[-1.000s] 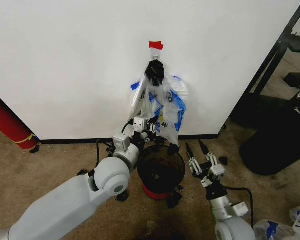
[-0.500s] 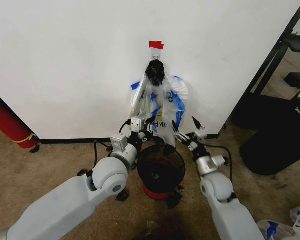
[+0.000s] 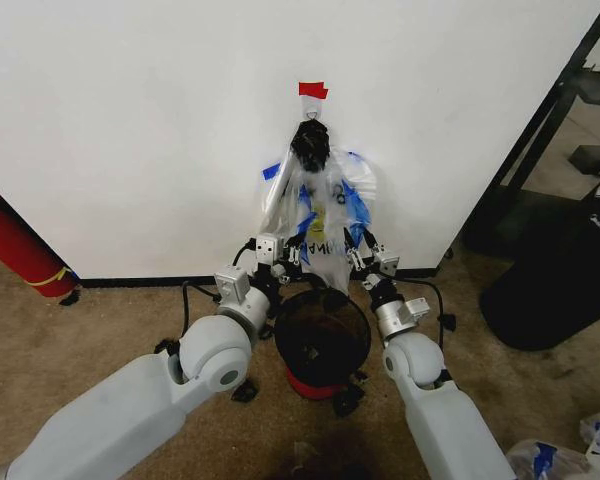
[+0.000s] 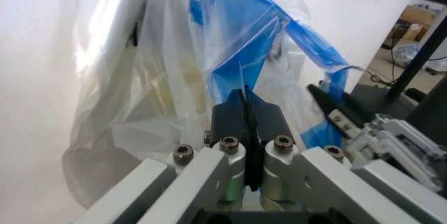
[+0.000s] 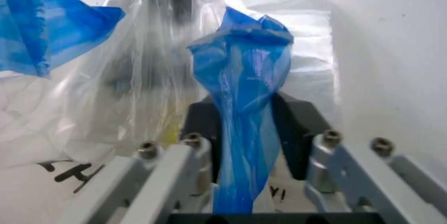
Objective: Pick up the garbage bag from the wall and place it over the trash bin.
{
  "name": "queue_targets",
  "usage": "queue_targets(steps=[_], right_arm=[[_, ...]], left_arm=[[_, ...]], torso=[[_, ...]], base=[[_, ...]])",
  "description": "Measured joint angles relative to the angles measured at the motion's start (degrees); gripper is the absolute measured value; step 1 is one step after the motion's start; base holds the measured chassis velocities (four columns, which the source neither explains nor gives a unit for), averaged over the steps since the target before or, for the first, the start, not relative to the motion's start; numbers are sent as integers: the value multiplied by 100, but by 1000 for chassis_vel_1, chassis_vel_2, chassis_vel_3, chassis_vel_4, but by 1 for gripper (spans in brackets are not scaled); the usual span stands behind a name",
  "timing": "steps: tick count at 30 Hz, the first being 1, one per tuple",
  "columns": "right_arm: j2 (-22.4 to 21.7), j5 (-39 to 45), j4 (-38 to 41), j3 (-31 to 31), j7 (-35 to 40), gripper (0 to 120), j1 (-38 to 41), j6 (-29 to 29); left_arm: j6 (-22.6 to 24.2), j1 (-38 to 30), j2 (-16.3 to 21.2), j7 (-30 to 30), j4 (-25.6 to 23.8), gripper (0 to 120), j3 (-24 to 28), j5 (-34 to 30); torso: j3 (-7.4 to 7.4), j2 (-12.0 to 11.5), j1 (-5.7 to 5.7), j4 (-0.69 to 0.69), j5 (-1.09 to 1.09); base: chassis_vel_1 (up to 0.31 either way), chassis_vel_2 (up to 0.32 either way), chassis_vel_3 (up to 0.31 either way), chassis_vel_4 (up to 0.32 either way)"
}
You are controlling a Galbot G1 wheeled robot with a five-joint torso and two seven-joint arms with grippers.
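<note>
The garbage bag [image 3: 325,238], clear plastic with black print and blue strips, hangs low on the white wall [image 3: 130,120] under a black knot [image 3: 310,145] and red tape [image 3: 313,90]. Directly below it stands the trash bin [image 3: 322,338], dark inside with a red base. My left gripper [image 3: 285,250] is at the bag's lower left, shut on a blue strip [image 4: 237,72] with its pads pressed together [image 4: 246,110]. At the bag's lower right, my right gripper [image 3: 365,258] is open, and a bunched blue strip [image 5: 243,77] runs between its spread fingers [image 5: 202,130].
A long red cylinder [image 3: 15,245] leans at the far left. A big black bulky object [image 3: 555,275] and a black frame [image 3: 550,110] stand to the right. Black crumpled scraps lie on the brown carpet around the bin. More plastic bags [image 3: 570,455] lie at the lower right.
My right arm has moved from beside the bin to the bag's lower right edge, its fingers now around a blue strip. The left gripper stays at the bag's left edge, slightly shifted.
</note>
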Motion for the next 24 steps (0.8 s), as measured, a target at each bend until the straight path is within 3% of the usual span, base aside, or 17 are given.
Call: queue_targets(steps=[7, 18, 24], right_arm=[[-6, -41, 183, -4, 52, 0, -68, 15], [-223, -34, 1032, 183, 52, 0, -863, 73], [-344, -110, 1745, 459, 15, 0, -1856, 337]], left_arm=[[7, 223, 47, -1, -112, 0, -303, 5], [44, 712, 286, 7, -734, 0, -763, 4], [57, 1677, 441, 41, -1421, 0, -1288, 100]], torso=[[0, 0, 0, 0, 0], [-1, 0, -1, 0, 0], [-1, 0, -1, 1, 0]], base=[[0, 0, 0, 0], [0, 0, 0, 0], [0, 0, 0, 0]])
